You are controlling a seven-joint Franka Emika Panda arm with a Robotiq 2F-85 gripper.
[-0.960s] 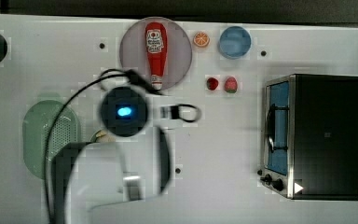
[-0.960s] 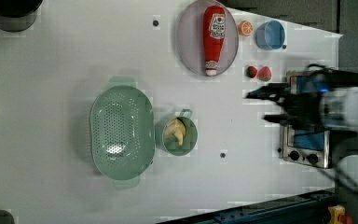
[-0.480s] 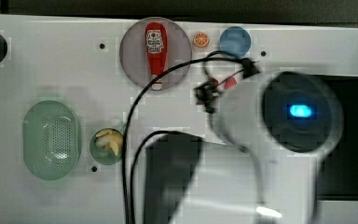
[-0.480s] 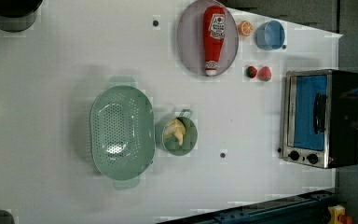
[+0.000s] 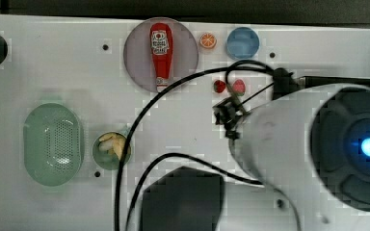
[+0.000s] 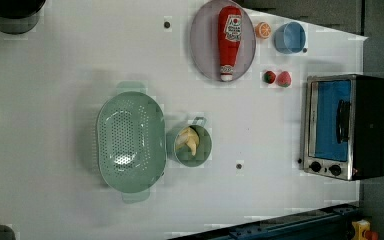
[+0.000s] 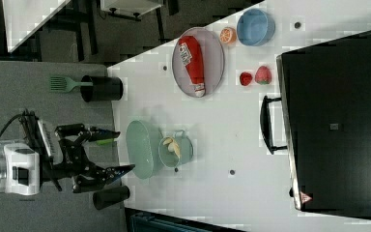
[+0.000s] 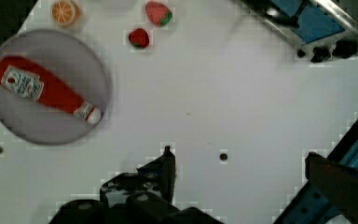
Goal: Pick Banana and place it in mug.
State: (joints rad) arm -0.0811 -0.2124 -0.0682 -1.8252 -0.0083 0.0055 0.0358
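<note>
Tool (image 7: 118, 151) held empty, its fingers spread wide.

Table (image 6: 80, 60): smooth matt white; basket (image 6: 130, 141): perforated pale-green plastic, slight sheen; mug (image 6: 202, 152): dull-green, matt; ketchup bottle (image 6: 228, 40): glossy red plastic; toaster oven (image 6: 347, 127): brushed metal frame, black matt casing, reflective blue door.

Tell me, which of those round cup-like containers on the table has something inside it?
The small green mug beside the perforated basket: the banana lies inside it. The blue cup near the orange slice looks empty.
</note>
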